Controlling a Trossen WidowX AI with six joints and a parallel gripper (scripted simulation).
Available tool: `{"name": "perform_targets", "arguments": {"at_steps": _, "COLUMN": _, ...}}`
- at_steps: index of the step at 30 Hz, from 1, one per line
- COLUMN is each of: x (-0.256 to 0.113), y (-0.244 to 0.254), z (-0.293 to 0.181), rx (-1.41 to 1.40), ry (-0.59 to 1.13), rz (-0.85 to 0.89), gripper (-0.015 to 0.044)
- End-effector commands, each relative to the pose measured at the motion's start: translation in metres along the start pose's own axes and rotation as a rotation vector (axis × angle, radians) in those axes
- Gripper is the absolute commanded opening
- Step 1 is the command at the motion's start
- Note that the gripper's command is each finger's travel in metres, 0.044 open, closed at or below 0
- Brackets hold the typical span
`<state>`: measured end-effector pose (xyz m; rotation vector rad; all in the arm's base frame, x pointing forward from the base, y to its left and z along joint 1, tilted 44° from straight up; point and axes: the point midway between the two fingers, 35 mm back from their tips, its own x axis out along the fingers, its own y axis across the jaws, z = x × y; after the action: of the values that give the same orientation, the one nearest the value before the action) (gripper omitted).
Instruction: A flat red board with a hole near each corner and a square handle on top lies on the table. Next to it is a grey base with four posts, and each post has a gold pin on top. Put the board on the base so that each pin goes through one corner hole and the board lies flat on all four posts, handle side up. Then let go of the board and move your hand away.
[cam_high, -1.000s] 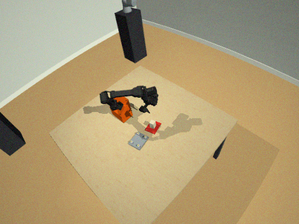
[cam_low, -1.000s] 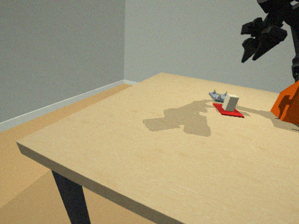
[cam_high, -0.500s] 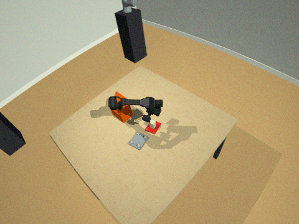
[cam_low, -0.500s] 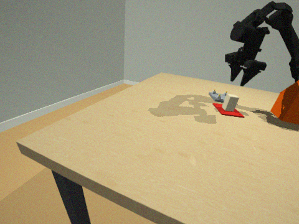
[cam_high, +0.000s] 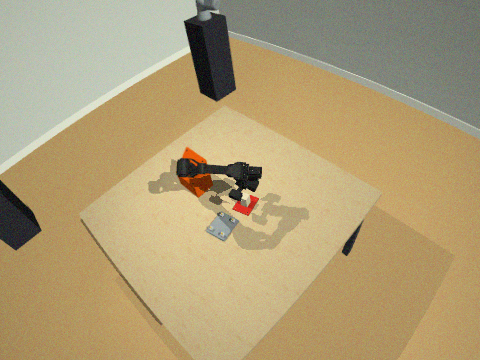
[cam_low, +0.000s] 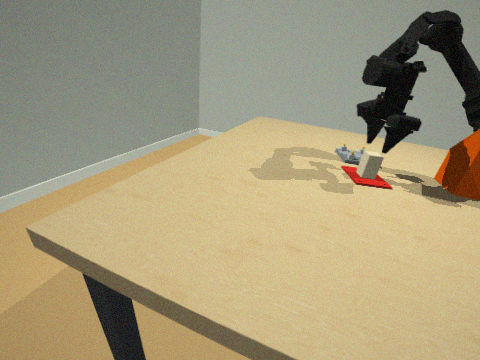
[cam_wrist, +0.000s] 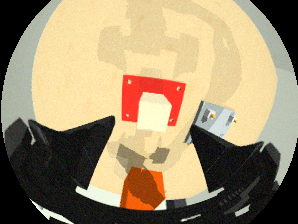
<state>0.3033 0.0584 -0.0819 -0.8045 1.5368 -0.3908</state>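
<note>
Above the red board (cam_high: 238, 207) (cam_low: 354, 175) (cam_wrist: 131, 100), the open tool (cam_high: 247, 190) (cam_low: 376, 148) (cam_wrist: 153, 124) points downward

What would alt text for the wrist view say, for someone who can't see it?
A flat red board with corner holes and an upright cream block handle lies between and beyond the open black hand's fingers, beside a grey base with gold pins.
</note>
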Motion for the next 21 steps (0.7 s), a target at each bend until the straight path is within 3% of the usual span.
{"name": "perform_targets", "arguments": {"at_steps": 1, "x": 0.007, "y": 0.0, "z": -0.001, "rx": -0.008, "ry": 0.003, "rz": -0.004, "gripper": 0.044}}
{"name": "perform_targets", "arguments": {"at_steps": 21, "x": 0.04, "y": 0.0, "z": 0.0, "rx": -0.008, "ry": 0.003, "rz": -0.004, "gripper": 0.044}}
